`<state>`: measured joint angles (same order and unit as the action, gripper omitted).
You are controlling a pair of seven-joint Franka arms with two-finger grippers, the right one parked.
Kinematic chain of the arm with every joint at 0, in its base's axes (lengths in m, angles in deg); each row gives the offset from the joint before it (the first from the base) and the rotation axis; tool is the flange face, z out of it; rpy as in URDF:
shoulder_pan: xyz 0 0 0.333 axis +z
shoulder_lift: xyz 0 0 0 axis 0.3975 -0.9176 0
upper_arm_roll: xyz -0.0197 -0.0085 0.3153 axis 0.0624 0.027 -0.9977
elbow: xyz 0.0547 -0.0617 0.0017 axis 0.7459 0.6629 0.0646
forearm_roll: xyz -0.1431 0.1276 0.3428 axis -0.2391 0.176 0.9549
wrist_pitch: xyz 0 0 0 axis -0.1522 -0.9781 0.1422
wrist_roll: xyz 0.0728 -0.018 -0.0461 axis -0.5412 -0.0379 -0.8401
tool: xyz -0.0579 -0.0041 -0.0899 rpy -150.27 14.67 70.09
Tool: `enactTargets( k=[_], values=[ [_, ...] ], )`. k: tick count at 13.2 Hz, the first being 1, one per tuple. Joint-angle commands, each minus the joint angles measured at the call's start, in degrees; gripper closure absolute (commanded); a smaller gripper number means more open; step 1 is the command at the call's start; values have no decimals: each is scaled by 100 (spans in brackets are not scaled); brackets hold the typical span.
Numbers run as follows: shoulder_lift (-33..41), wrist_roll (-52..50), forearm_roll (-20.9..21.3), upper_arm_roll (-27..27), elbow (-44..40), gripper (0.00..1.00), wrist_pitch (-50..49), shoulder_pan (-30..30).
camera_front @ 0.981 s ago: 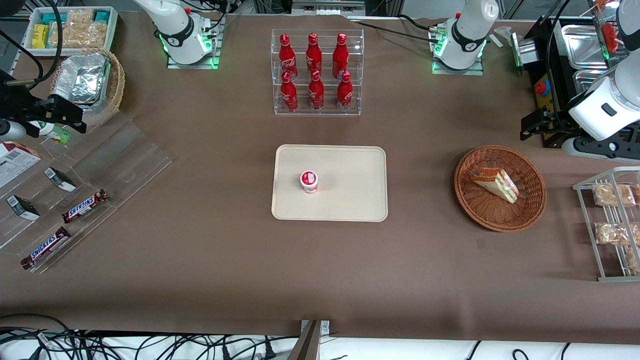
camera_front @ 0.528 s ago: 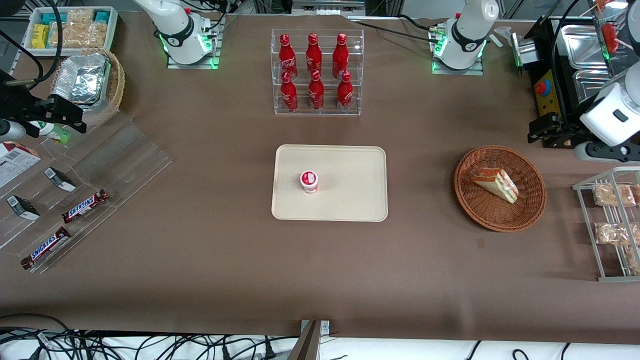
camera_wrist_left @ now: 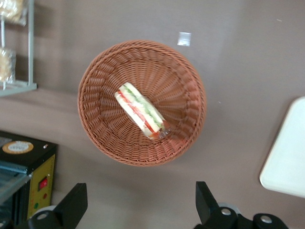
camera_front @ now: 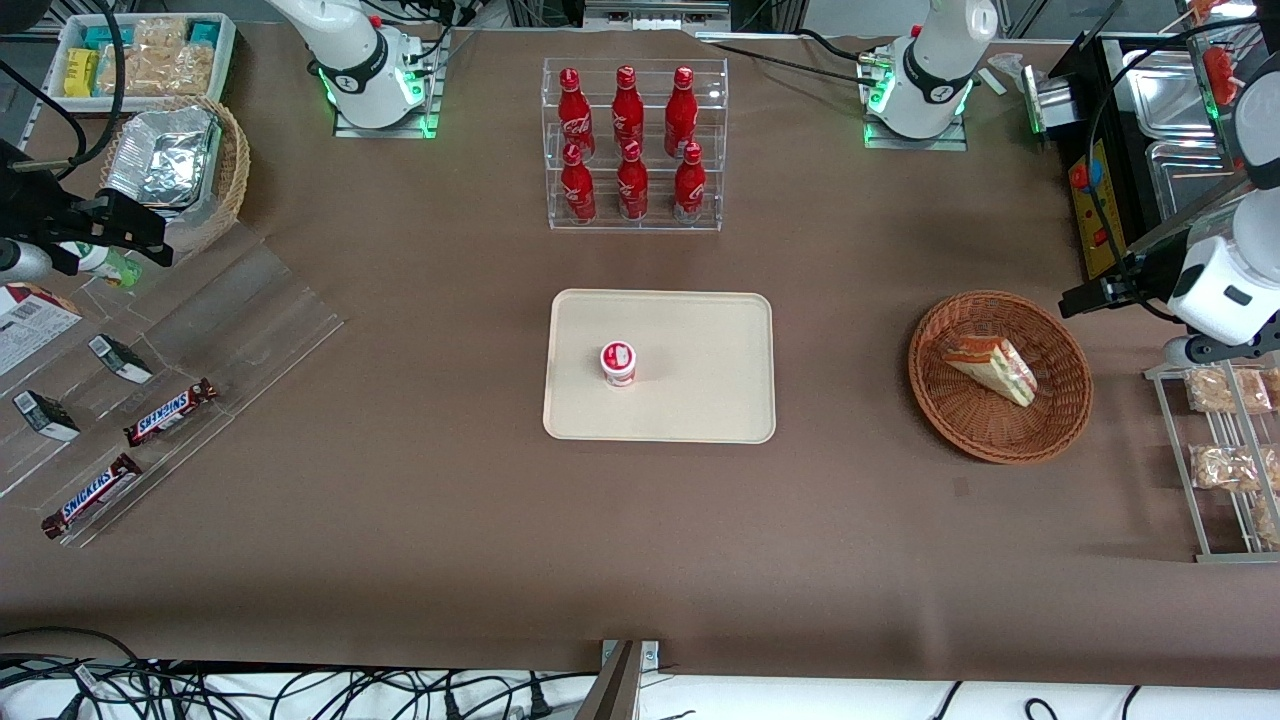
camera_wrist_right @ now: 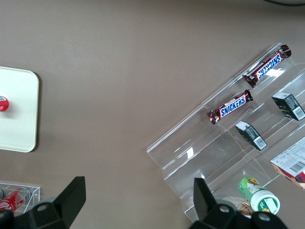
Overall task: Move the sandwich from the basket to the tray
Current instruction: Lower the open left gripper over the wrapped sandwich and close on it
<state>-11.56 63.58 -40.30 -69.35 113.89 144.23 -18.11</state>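
Since earlier frame, jaws [camera_wrist_left: 138,210] shifted nearer front camera, now held high beside basket [camera_front: 1060,400], seen spread apart, empty. Jaw tips visible in wrist view. Sandwich [camera_front: 988,368] laid in basket, wrapped, untouched. Tray [camera_front: 700,400] well apart, small red-lidded cup [camera_front: 618,362] carried on it. Brown cloth spread over surface [camera_front: 450,520]; cables [camera_front: 200,690] seen at near edge.

One sandwich [camera_front: 988,368] in one reddish basket [camera_front: 1060,420]. One tray [camera_front: 700,400] carrying one small red-and-white cup [camera_front: 618,362]. Six red bottles [camera_front: 627,145] in one clear rack — three per row. Two Snickers bars [camera_front: 170,412] on the clear stepped stand. One tan wicker basket [camera_front: 235,160] of foil. One end effector [camera_front: 1085,298] — open, above the table just beside the reddish basket.
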Motion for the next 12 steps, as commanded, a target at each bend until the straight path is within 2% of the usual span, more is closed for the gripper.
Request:
enactTargets(
  k=[1,9,11,12],
  values=[
    [168,-912,237,41,748,0,691,14],
    [195,-2751,317,41,2331,0,2960,58],
    [38,-3207,334,33,2482,0,3295,58],
    [-77,-3471,569,41,2483,0,3322,58]
  ],
)
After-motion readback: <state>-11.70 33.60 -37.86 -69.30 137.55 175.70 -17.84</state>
